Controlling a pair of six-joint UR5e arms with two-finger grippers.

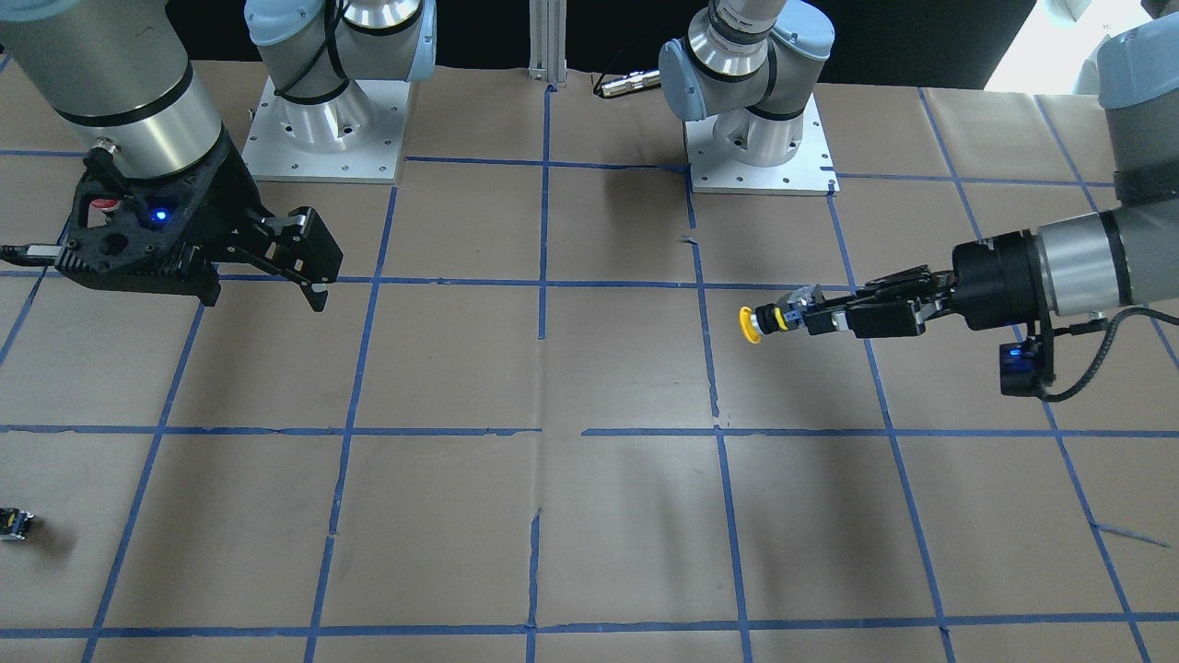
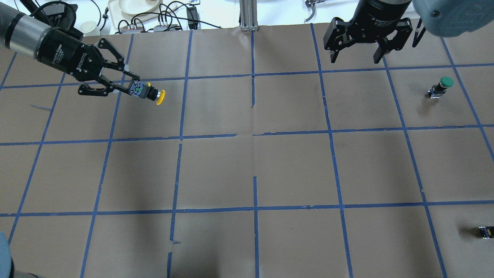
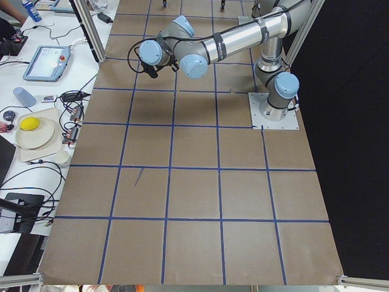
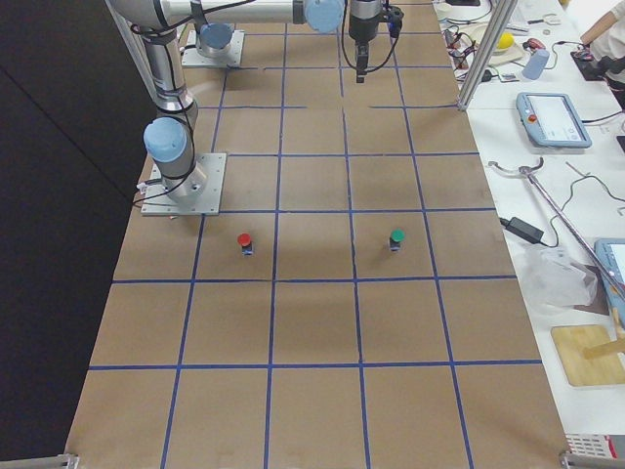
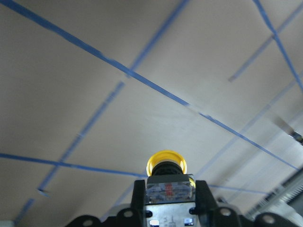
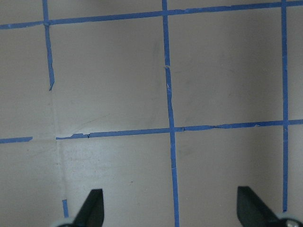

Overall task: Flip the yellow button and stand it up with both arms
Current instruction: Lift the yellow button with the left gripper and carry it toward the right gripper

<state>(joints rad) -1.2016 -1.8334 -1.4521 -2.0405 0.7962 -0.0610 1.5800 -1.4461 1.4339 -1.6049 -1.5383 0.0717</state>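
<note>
1. Tiny yellow button (image 1: 769, 321) w/ round mushroom cap, black collar, grey-blue block base: up in the air, lying sideways. It is well apart from the green-capped push-button (image 2: 442, 85) that stands on the brown-paper-covered table (image 2: 216, 173), over on the robot-right half.
2. Black two-finger left gripper (image 1: 811, 311): fingers pinched narrow on the block base. Cap sticks out past the tips, toward the green-capped push-button's side.
3. Black two-finger right gripper (image 2: 355, 58): fingers spread wide, nothing between them. It hangs near the green-capped push-button, on its yellow-button side, not touching.
4. Judged step: hand-over not yet begun, grippers well apart.
5. Risk: pinch is on the small block only. An off-axis nudge from the right gripper could twist the yellow button out; it'd drop & roll on its round cap.
6. Risk: little free length past the left tips, so right fingers closing there may hit left fingers, not the collar.
7. Risk: set down tilted, it prob. topples (wide cap, small base).
8. Views:
   - Left wrist cam alone shows the pinch close up, fingers on both block sides.
   - Right wrist cam shows only paper + blue tape (image 6: 171, 71).
   - Overhead shows the green-capped push-button and a small dark capless block (image 2: 485, 231) robot-side of it. Front view lacks the green one's cap.
   - Right-side view alone shows a red-capped push-button (image 4: 244, 240) clearly, robot-side of the green one.
</note>
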